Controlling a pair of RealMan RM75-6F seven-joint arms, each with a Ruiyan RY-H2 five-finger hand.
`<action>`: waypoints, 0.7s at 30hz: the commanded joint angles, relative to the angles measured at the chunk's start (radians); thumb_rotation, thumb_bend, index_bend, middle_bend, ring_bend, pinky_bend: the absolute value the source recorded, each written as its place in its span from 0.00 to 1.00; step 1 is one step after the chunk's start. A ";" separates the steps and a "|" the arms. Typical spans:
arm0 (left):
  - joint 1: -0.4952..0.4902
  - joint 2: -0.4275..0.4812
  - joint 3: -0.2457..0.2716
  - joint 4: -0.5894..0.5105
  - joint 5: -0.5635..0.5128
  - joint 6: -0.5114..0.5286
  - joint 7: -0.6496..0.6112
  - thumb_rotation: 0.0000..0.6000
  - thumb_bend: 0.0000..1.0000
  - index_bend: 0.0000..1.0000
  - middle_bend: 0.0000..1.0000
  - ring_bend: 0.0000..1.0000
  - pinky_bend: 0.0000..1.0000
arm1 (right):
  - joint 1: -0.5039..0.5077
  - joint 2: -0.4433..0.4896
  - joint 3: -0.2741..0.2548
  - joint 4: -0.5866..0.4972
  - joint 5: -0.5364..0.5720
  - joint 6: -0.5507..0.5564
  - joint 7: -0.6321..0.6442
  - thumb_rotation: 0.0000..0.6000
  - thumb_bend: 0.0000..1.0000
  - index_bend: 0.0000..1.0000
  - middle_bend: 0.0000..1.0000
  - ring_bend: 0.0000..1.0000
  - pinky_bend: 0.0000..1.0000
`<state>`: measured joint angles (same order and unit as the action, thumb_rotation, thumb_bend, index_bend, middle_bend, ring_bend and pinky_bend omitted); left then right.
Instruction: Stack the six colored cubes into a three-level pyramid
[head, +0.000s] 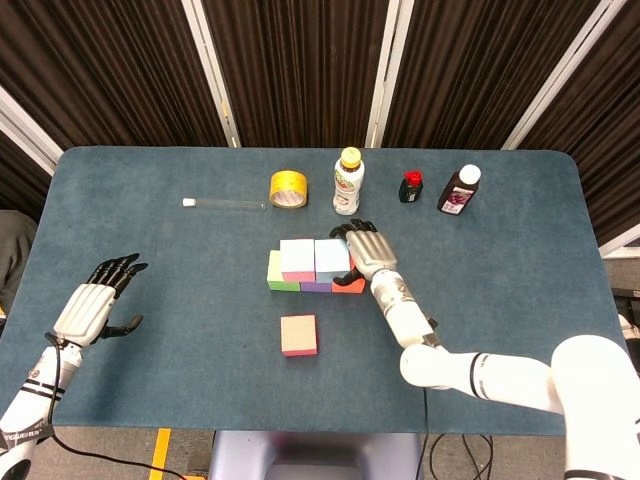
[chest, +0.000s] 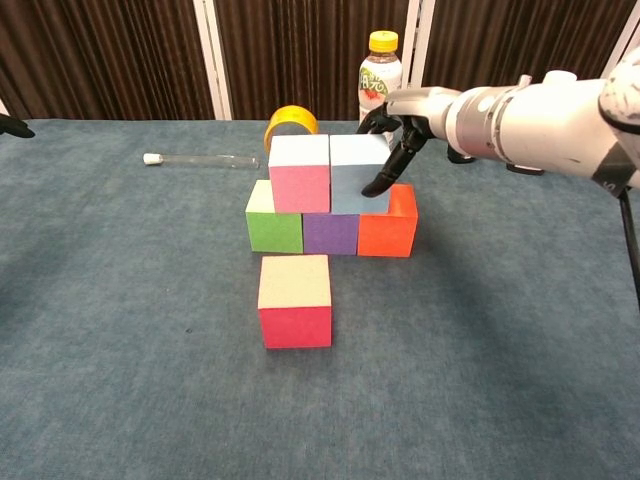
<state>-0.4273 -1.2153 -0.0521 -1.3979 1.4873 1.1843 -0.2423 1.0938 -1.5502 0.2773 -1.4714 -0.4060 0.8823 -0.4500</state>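
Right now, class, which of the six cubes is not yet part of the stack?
The red cube with the tan top. It sits alone on the table in front of the stack; the other five touch each other.

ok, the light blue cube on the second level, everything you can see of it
The light blue cube looks like matte foam, pale blue with a lighter top face. It sits upright on the second level, resting across the purple cube and orange cube, its left face flush against the pink cube. The right hand is at its right side, dark fingertips on or just off its right front edge. Nothing sits on top.
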 joint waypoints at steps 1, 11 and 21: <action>-0.001 0.000 0.000 0.000 0.000 -0.001 0.001 1.00 0.31 0.11 0.00 0.00 0.08 | -0.001 0.001 -0.001 -0.003 0.000 0.002 -0.001 1.00 0.27 0.31 0.26 0.10 0.16; 0.001 0.001 0.001 -0.001 0.001 0.000 0.000 1.00 0.31 0.10 0.00 0.00 0.08 | -0.009 0.004 0.003 -0.019 -0.014 0.017 0.004 1.00 0.27 0.17 0.20 0.06 0.14; 0.006 0.004 0.005 -0.004 0.004 0.005 -0.001 1.00 0.31 0.10 0.00 0.00 0.08 | -0.007 0.003 0.014 -0.044 -0.027 0.042 -0.002 1.00 0.27 0.00 0.05 0.00 0.03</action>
<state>-0.4217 -1.2117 -0.0477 -1.4018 1.4912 1.1891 -0.2427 1.0854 -1.5459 0.2895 -1.5162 -0.4320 0.9233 -0.4513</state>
